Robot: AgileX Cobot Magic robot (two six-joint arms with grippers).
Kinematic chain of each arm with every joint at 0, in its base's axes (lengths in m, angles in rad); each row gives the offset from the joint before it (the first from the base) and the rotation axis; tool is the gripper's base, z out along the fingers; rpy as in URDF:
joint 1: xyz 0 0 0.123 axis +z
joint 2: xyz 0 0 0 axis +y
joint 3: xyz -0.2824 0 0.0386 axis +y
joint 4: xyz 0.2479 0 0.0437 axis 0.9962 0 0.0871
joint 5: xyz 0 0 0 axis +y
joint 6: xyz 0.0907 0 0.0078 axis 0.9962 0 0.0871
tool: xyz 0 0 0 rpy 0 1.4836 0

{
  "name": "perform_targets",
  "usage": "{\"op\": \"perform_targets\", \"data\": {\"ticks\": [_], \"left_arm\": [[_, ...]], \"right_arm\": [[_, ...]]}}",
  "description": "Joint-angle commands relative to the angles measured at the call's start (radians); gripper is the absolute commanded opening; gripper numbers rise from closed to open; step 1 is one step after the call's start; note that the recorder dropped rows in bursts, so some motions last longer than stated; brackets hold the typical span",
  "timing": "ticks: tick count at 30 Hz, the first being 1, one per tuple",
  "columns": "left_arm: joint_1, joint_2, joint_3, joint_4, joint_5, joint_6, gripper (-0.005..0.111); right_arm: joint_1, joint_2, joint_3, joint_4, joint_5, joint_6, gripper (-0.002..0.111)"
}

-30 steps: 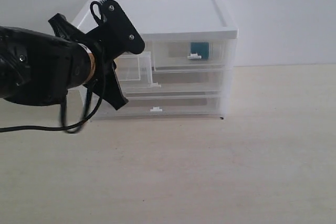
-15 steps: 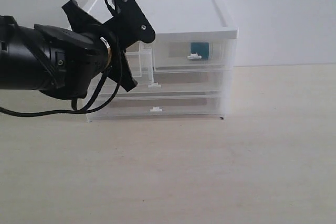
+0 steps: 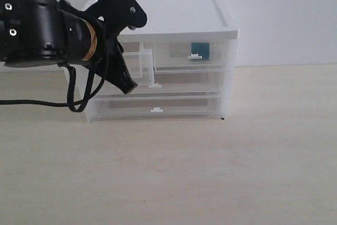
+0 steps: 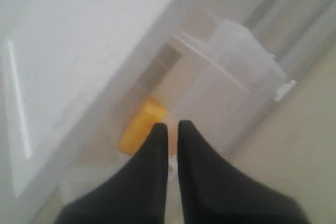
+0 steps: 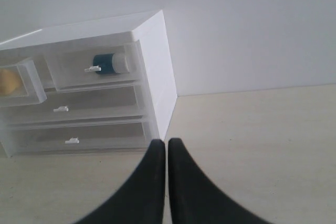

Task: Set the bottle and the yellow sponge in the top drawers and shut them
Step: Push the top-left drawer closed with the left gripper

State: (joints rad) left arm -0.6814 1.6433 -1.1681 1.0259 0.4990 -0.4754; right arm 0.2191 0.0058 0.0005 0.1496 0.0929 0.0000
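The white-topped cabinet (image 3: pixel 179 14) stands at the back of the table. Its left top drawer (image 3: pixel 139 64) is pulled out, and the yellow sponge (image 4: pixel 140 129) lies inside it, also showing in the right wrist view as the sponge (image 5: pixel 9 81). My left gripper (image 3: pixel 128 85) is shut and empty, its tips just in front of that drawer, right over the sponge in its own view (image 4: pixel 172 126). The right top drawer (image 3: pixel 179 51) is pushed in with the teal bottle (image 3: pixel 200 51) behind its handle. My right gripper (image 5: pixel 166 142) is shut and empty, high over the table, and out of the exterior view.
Two full-width drawers (image 3: pixel 174 80) below are pushed in. A black cable (image 3: pixel 37 103) trails from the left arm across the table's left side. The light wooden table (image 3: pixel 210 172) spreads in front of and to the right of the cabinet.
The left arm has risen and swung in toward the cabinet's left top corner. The left top drawer stays pulled out; the bottle's drawer has not moved.
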Motion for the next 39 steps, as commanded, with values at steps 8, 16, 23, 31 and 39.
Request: {"op": "perform_targets", "data": {"ticks": [8, 16, 23, 31, 39], "left_arm": [[0.080, 0.012, -0.002, -0.486, -0.131, 0.071, 0.004], [0.152, 0.062, -0.002, -0.486, -0.202, -0.011, 0.004], [0.190, 0.107, -0.009, -0.481, -0.329, -0.027, 0.004], [0.233, 0.109, -0.047, -0.481, -0.351, -0.031, 0.004], [0.233, 0.096, -0.095, -0.464, -0.295, -0.025, 0.004]], "right_arm": [[0.002, -0.006, 0.000, -0.002, -0.006, 0.000, 0.000], [0.002, -0.006, 0.000, -0.002, -0.006, 0.000, 0.000], [0.002, -0.006, 0.000, -0.002, -0.006, 0.000, 0.000], [0.002, -0.006, 0.000, -0.002, -0.006, 0.000, 0.000], [0.002, -0.006, 0.000, -0.002, -0.012, 0.000, 0.000]]}}
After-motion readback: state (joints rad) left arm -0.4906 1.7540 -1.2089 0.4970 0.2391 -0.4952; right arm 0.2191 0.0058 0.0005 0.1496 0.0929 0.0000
